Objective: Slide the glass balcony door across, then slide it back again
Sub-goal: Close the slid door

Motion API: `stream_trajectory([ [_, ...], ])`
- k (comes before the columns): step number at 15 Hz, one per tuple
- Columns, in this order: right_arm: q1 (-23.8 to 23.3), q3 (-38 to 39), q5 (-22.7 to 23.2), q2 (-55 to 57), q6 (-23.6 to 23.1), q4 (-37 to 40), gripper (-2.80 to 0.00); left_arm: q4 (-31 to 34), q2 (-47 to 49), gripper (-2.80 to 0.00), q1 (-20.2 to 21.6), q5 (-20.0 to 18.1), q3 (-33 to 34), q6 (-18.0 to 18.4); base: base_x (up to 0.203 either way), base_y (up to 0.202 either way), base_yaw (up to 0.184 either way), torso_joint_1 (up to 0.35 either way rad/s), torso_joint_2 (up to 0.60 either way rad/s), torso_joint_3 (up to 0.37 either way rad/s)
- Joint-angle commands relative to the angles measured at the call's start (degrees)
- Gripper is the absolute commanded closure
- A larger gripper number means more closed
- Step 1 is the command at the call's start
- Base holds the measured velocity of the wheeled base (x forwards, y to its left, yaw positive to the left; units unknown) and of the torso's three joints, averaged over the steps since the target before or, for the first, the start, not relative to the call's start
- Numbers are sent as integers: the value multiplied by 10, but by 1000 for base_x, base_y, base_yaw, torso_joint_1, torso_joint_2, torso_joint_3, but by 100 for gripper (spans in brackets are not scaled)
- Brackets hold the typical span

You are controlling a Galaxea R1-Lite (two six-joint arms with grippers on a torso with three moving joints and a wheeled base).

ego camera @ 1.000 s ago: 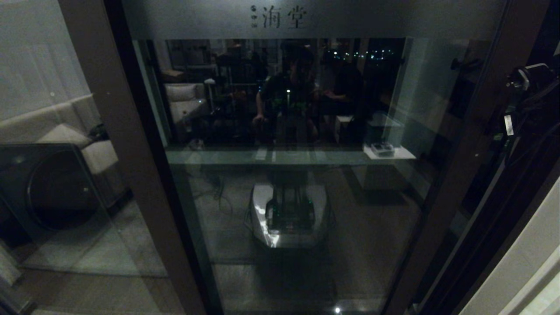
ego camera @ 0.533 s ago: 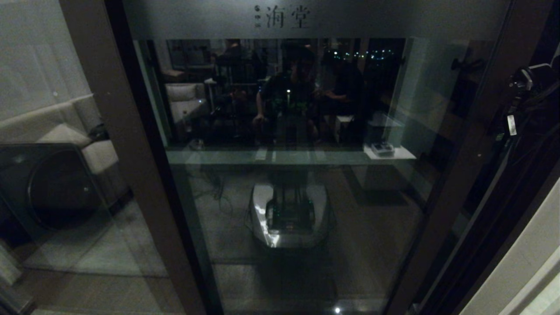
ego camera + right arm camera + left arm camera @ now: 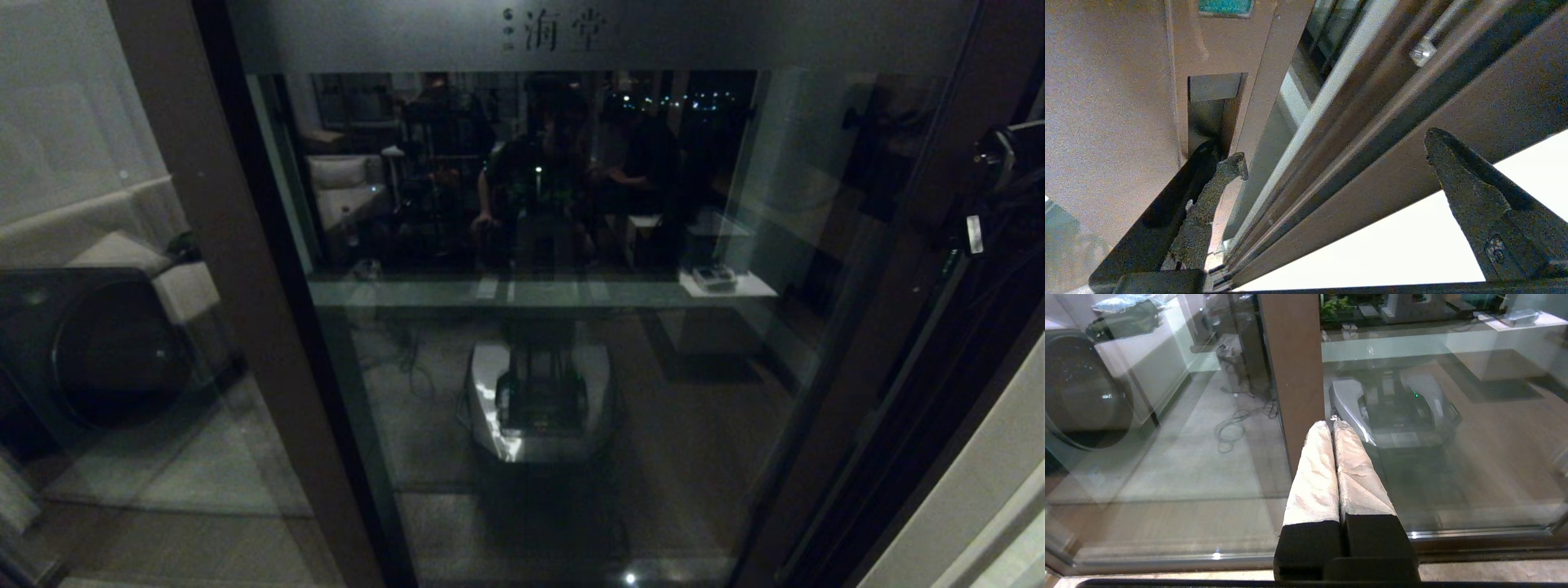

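Right gripper [image 3: 1331,159] spread wide, one fingertip [image 3: 1231,163] hooked in the glass balcony door [image 3: 571,245] handle recess; left gripper [image 3: 1333,424] pressed together, parked.

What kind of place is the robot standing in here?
Probably a home, at a balcony doorway after dark. A tall brown-framed glass sliding door with a frosted top strip fills the view; a pale sofa shows beside it, and distant city lights glimmer in the glass.
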Motion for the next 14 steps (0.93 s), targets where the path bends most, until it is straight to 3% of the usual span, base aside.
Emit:
stream_trajectory([
  [1, -1, 1, 3, -2, -2, 3, -280, 0, 0, 0, 0, 0, 1, 0, 0, 0, 0, 0, 0, 0],
  [14, -11, 2, 3, -9, -1, 3, -280, 0, 0, 0, 0, 0, 1, 0, 0, 0, 0, 0, 0, 0],
])
